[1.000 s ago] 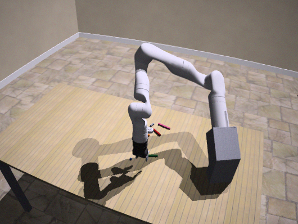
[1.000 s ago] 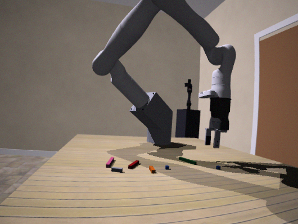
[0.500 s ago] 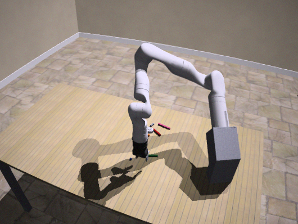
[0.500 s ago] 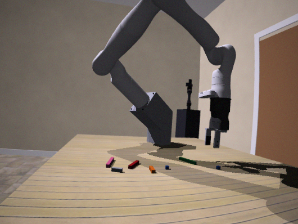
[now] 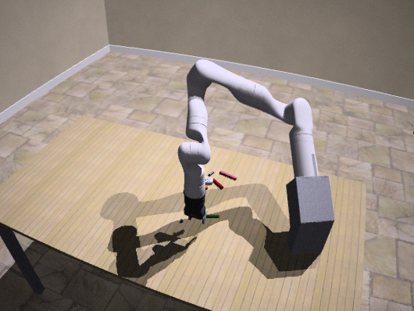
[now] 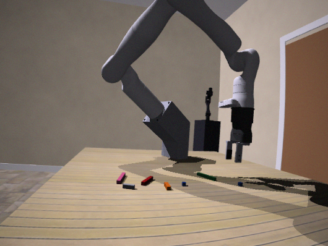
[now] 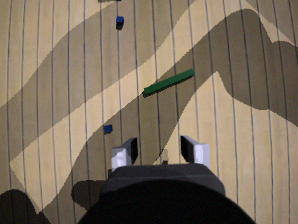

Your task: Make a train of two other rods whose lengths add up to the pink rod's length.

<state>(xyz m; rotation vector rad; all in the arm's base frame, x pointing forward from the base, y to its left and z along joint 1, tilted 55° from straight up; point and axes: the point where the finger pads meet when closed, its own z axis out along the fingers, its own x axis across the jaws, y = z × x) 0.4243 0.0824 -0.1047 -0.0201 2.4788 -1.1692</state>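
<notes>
Gripper (image 5: pixel 196 219) (image 6: pixel 233 152) (image 7: pixel 158 145) hovers open above the table (image 5: pixel 78 164) (image 6: pixel 124 216) (image 7: pixel 240 145).

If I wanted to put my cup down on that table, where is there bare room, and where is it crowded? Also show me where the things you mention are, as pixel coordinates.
In the exterior view, the broad near stretch of wooden table (image 5: pixel 78 168) (image 6: pixel 124 219), between its near edge and the grey rod (image 6: pixel 129 186) and orange rod (image 6: pixel 167 186), looks bare. It is crowded around the pink rod (image 5: pixel 228 175) (image 6: pixel 120 178), red rod (image 5: pixel 218 184) (image 6: pixel 147 180) and grey rod.
</notes>
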